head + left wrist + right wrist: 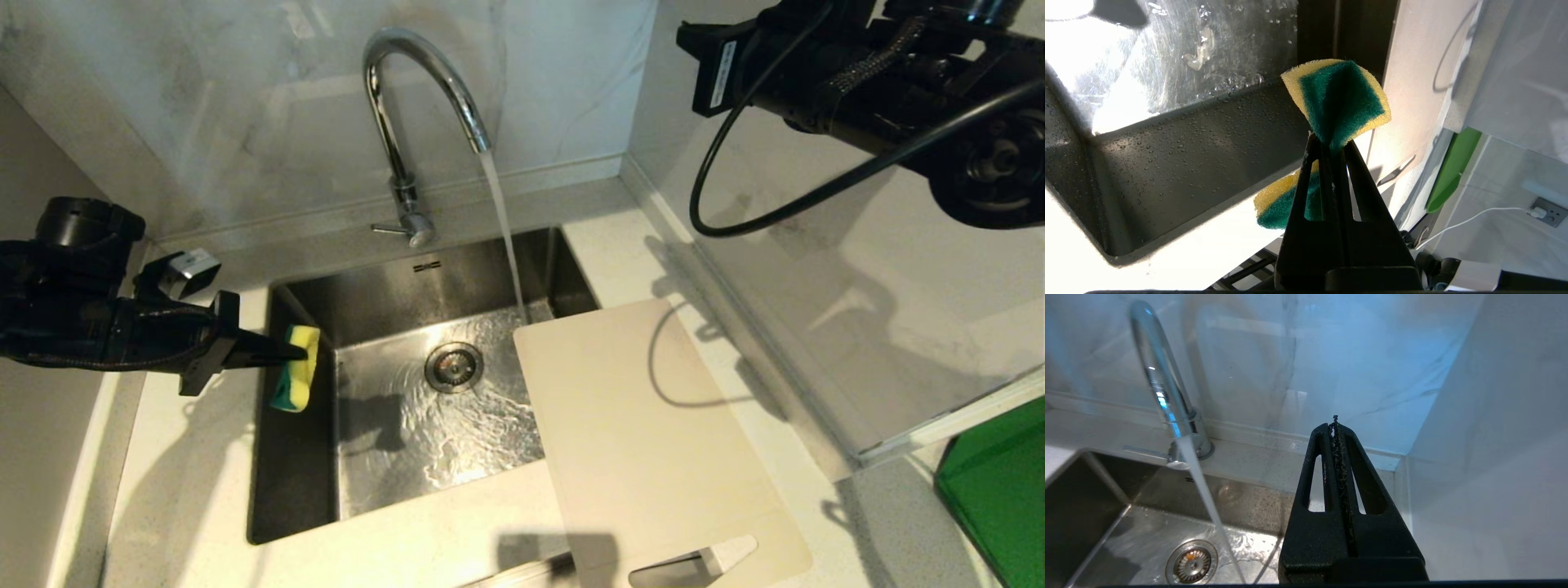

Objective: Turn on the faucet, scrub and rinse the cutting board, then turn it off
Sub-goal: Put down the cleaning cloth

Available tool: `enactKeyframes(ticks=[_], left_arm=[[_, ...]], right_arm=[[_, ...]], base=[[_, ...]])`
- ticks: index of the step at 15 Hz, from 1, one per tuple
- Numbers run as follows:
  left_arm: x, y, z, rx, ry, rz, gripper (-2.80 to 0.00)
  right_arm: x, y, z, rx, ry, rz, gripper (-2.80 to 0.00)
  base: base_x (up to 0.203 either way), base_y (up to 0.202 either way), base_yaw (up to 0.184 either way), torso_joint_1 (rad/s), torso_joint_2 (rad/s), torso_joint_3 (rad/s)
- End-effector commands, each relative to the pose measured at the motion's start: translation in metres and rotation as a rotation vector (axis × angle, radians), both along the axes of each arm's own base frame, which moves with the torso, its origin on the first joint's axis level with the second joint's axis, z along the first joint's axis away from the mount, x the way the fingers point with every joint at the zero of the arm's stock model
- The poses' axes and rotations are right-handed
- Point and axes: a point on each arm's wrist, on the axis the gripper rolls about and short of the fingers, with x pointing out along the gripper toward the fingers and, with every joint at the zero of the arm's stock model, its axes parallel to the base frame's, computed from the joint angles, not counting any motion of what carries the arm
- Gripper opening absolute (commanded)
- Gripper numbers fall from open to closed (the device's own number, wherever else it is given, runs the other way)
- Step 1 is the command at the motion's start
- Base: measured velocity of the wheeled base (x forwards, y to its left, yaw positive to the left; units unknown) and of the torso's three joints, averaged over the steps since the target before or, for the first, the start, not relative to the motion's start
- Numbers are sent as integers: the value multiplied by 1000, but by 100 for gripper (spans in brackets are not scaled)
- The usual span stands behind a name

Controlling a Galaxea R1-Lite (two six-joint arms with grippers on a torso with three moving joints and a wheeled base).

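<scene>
- Faucet [406, 122] running – water falls into sink [302, 457].
- Cutting board [645, 441] lies across sink's right rim & counter.
- Left gripper [304, 353] clamped on sponge [295, 380] at sink's left edge.
- Right gripper [1336, 428] pressed together, empty, up near the back wall.

The green board [1000, 490] is cut off at the picture's edge.

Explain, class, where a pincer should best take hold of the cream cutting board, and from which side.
Probably by the slot handle at the cutting board's near short edge, coming from the front. That end overhangs the counter, while the far end lies over the sink.
</scene>
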Motion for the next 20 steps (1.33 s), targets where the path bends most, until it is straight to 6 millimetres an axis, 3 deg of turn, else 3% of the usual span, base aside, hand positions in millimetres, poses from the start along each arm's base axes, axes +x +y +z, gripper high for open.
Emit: enactKeyframes(ticks=[1, 5, 8, 12, 16, 20], left_arm=[[2, 0, -4, -3, 15, -1, -280], [6, -1, -10, -2, 34, -3, -280], [7, -1, -11, -2, 38, -3, -280], [8, -1, -12, -2, 41, -4, -280], [7, -4, -13, -2, 46, -12, -280], [8, -4, -13, -2, 47, -12, -280]], right_arm=[[-47, -12, 19, 14, -56, 2, -280], [-108, -28, 20, 21, -74, 3, -280], [-151, -41, 2, 17, -56, -6, -280], [-191, -64, -33, 18, -3, -98, -280], [-225, -76, -60, 48, 21, -154, -280], [-257, -82, -113, 73, 95, -212, -280]], base=[[0, 0, 0, 0, 0, 0], [0, 0, 0, 0, 0, 0], [0, 0, 0, 0, 0, 0], [0, 0, 0, 0, 0, 0], [0, 0, 0, 0, 0, 0], [0, 0, 0, 0, 0, 0]])
